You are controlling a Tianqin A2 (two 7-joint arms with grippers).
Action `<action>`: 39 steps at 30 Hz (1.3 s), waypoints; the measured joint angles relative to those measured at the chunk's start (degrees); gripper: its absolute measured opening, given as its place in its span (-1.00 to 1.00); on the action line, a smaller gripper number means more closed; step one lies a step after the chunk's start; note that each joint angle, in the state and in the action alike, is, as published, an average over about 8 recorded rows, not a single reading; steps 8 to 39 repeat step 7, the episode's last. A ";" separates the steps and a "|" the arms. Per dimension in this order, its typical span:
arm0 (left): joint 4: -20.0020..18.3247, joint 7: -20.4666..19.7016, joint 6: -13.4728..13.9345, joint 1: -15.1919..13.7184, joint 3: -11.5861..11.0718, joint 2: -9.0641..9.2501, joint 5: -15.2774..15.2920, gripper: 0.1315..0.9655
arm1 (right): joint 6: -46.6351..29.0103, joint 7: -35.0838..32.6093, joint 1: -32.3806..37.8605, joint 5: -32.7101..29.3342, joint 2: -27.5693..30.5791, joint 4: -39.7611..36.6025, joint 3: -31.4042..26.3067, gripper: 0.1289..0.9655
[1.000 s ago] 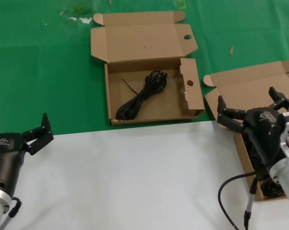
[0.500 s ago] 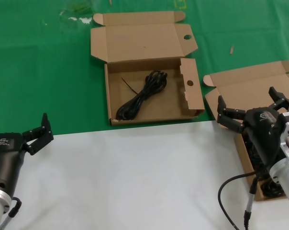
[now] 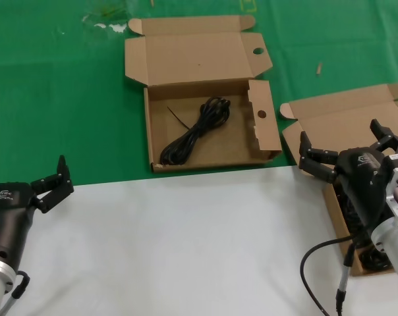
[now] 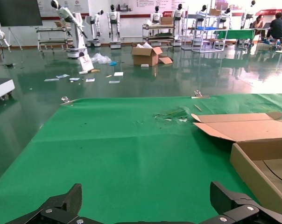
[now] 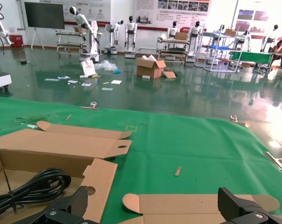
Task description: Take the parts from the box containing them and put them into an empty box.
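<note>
I've got the right gripper (image 3: 349, 150) hanging w/ fingers spread wide, nothing in it, just over the open lid of the plain-flap box (image 3: 347, 122) at the right side of the green mat (image 3: 54, 99). Cables left in that box (image 3: 373, 258) are mostly hidden under my arm; only dark bits show. One cable hank (image 3: 196, 131) already lies in the box w/ holes (image 3: 205, 99), lying diagonal across the floor. Left gripper (image 3: 49, 185) is parked at the white table (image 3: 186, 243) edge, fingers apart, idle.

Next step as I judge it: drop the right gripper straight into the plain box, straddle the hank across its middle, not an end, so the coil doesn't unravel. Keep fingers clear of the box wall, close fully before lifting.
</note>
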 joint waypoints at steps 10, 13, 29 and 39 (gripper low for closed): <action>0.00 0.00 0.00 0.00 0.00 0.00 0.00 1.00 | 0.00 0.00 0.00 0.00 0.00 0.00 0.00 1.00; 0.00 0.00 0.00 0.00 0.00 0.00 0.00 1.00 | 0.00 0.00 0.00 0.00 0.00 0.00 0.00 1.00; 0.00 0.00 0.00 0.00 0.00 0.00 0.00 1.00 | 0.00 0.00 0.00 0.00 0.00 0.00 0.00 1.00; 0.00 0.00 0.00 0.00 0.00 0.00 0.00 1.00 | 0.00 0.00 0.00 0.00 0.00 0.00 0.00 1.00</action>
